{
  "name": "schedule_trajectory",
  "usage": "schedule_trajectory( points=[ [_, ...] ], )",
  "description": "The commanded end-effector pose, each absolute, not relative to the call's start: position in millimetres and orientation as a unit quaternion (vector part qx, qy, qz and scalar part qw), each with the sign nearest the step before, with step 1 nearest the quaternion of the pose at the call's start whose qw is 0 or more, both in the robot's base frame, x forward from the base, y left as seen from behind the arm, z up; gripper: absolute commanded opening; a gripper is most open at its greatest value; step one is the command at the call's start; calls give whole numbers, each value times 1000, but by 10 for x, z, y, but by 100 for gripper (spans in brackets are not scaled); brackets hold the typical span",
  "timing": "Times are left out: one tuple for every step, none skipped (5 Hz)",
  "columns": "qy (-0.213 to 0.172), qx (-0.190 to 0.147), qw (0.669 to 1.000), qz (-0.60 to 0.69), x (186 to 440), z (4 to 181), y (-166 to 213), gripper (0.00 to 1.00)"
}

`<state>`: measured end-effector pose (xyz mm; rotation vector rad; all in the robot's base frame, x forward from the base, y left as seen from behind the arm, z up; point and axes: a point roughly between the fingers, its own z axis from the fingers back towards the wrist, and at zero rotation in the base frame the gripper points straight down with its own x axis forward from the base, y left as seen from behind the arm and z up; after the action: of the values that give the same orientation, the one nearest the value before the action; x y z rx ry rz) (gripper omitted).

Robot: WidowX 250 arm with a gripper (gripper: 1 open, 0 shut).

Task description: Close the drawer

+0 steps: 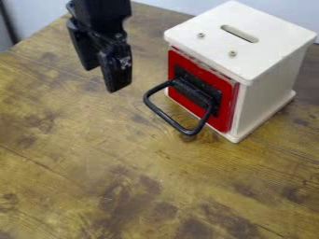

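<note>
Scene: wooden table [112, 177], worn brown top; one cream-white cabinet [244, 56] at upper right of frame, slot on its top face.
Drawer: the red drawer [200, 86] sits in the cabinet's front opening, right of centre. Its red face looks flush, or very nearly flush, with the cabinet front; no pale interior shows.
Handle: black wire loop handle [174, 110] hangs from the drawer front and sticks out forward above the table, toward centre frame.
Gripper: black gripper [103, 58] at upper left of frame, pointing down, above the table and well apart from the handle and the drawer.
Jaws: spread apart, with a visible gap between the two fingers; nothing held.
Contact: none between gripper and drawer or handle in this view.
Step in hand (judgement): the closing push appears done; the arm stands clear of the work.
Progress (judgement): essentially complete, if the drawer is indeed fully seated. A small residual gap cannot be ruled out from this angle.
Next move (judgement): if any gap remains, a short straight push on the red face, clear of the loop; otherwise stay clear.
</note>
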<state>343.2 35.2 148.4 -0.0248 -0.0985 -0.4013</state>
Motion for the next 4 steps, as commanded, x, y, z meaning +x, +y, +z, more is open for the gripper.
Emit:
schedule_trajectory(
  points=[
    [-75,0,976,-207,3486,1610,280,100],
    [-70,-4,978,-197,3544,1545,183,100],
    [-79,6,980,-184,3588,1475,-9,100],
    [-76,-3,984,-163,3541,1369,-193,100]
  ],
)
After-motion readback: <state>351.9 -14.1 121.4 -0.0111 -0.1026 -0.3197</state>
